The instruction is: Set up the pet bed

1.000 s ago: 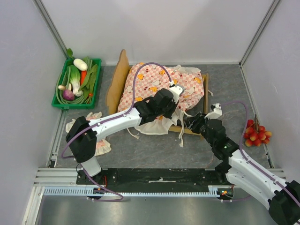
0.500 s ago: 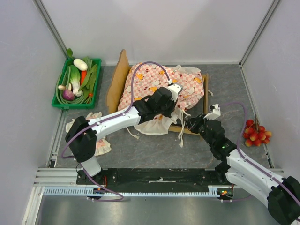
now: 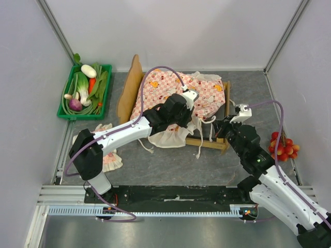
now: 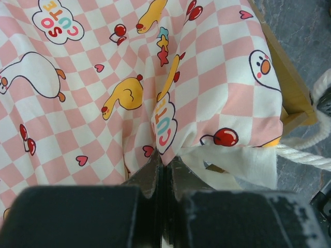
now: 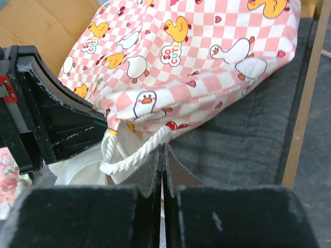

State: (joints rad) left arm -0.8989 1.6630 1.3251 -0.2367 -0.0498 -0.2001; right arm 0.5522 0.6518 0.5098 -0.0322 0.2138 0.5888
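Grey mottled surface (image 3: 170, 165) carries the pet bed (image 3: 128, 95) at centre: a light-wood rectangular frame with a curved headboard to the left and a dark grey fabric base. The pink-checked frilled mattress (image 3: 170, 93) lies rumpled across it, overhanging the near rail. The left end effector (image 4: 164, 164) is pressed together, pinching a mattress fold. The right end effector (image 5: 162, 150) is pressed together at the white twisted cord (image 5: 132, 155); whether it grips the cord cannot be told.

The pet bed (image 3: 128, 95) stands on the grey surface (image 3: 170, 165), slightly askew, with its curved, ear-shaped headboard upright at the left end. The frame is light wood. A pink-checked mattress (image 3: 165, 93) covers most of it, leaving the dark grey base showing near the foot.
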